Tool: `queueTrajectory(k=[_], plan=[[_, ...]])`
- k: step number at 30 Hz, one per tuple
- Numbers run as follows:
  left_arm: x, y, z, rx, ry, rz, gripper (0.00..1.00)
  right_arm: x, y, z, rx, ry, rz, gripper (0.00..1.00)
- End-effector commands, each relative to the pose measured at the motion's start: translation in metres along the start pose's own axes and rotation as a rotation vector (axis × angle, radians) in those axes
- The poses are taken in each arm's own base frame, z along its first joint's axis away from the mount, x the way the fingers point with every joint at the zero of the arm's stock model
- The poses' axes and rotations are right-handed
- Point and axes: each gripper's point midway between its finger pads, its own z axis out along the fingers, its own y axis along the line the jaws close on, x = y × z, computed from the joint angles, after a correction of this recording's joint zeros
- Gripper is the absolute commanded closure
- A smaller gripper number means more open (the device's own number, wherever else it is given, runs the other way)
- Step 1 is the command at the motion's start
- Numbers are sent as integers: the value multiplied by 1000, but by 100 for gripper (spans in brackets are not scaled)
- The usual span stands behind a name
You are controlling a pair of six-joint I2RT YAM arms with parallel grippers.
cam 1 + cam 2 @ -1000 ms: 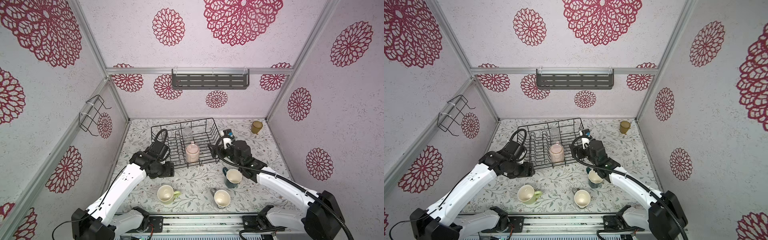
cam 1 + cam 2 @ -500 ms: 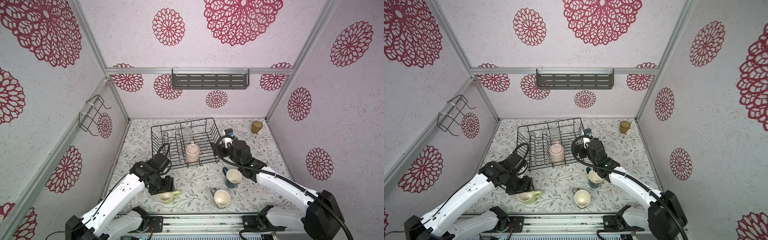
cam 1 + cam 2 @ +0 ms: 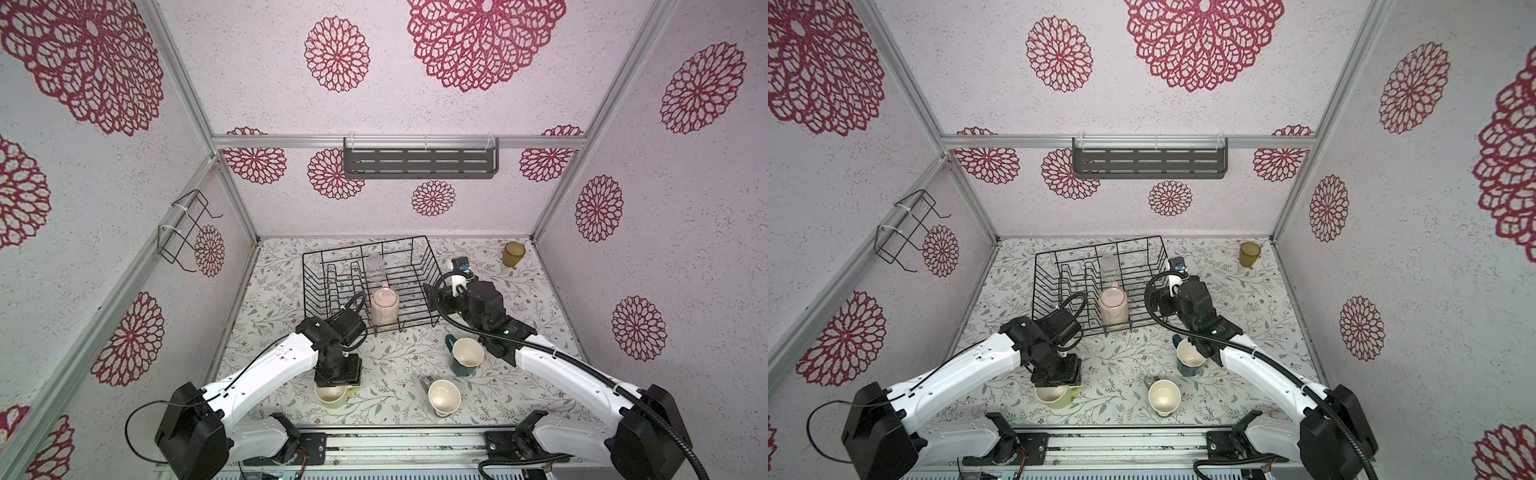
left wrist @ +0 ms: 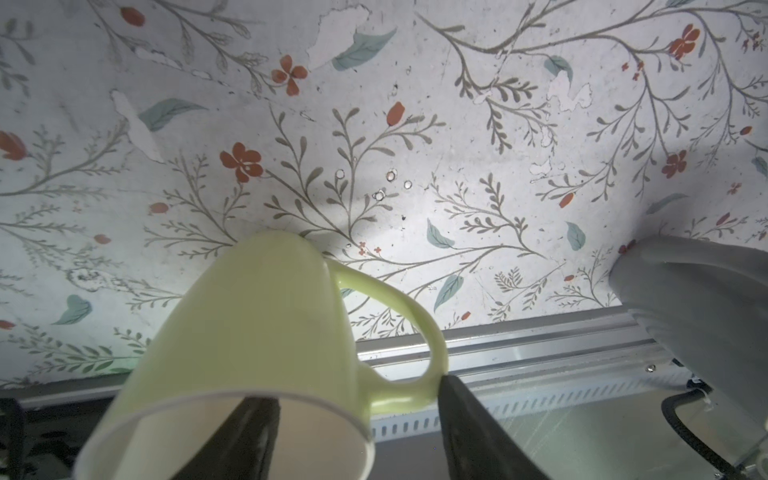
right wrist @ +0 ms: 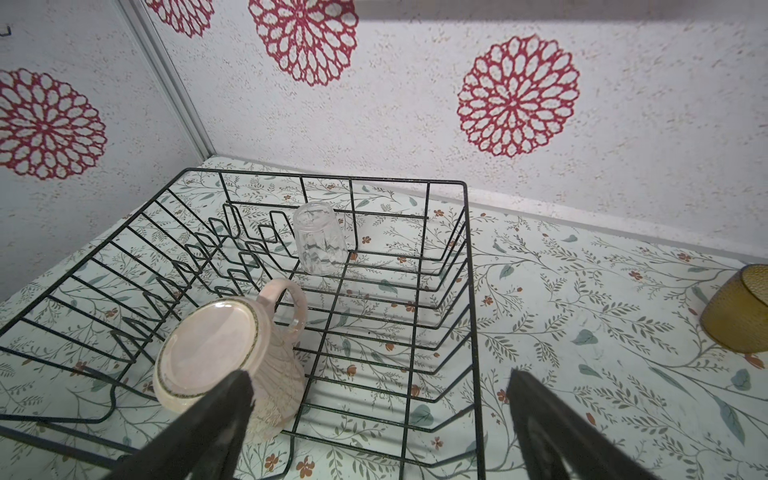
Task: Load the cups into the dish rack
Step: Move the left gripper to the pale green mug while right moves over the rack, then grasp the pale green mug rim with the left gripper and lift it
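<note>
Straddling the lime mug near the table's front edge in both top views, the left gripper points straight down onto its rim. The rack sits well behind it. It holds the pink mug, bottom up, and the glass. The teal mug, grey mug and amber tumbler stand out on the table.

In the left wrist view one finger hangs inside the mug, clear of the wall. The other is outside, at the handle's outer bend. The jaws are parted, not yet pinching. A good grip, I judge, takes the wall alone between the pads. Shifting off the handle, closing firmly and lifting straight up should stop the mug twisting. It then needs turning mouth-down onto the bare wires beside the pink mug.

In the right wrist view the right gripper hovers by the rack's side wall, jaws spread wide and holding nothing. It is best held out of the drop path.

No brand, label or writing is legible in any view.
</note>
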Motion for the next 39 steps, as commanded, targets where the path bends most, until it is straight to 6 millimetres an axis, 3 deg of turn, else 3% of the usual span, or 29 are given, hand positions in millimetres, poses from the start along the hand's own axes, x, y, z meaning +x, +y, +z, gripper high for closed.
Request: queueTrajectory(k=[1, 4, 11, 27, 31, 39], plan=[[-22, -11, -9, 10, -112, -23, 37, -27, -2, -13, 10, -78, 7, 1], [-27, -19, -10, 44, -137, -26, 38, -28, -3, -16, 14, -73, 12, 1], [-26, -15, -2, 26, -143, -63, 42, -27, -4, -20, 13, -75, 11, 1], [-9, 14, 3, -183, -99, -61, 61, -23, -2, -22, -8, -87, 34, 1], [-8, 12, 7, -193, -91, -50, 69, -22, -1, -22, -13, -77, 25, 1], [-14, 2, -3, -198, -90, 16, 100, -20, 0, -20, -19, -70, 27, 1]])
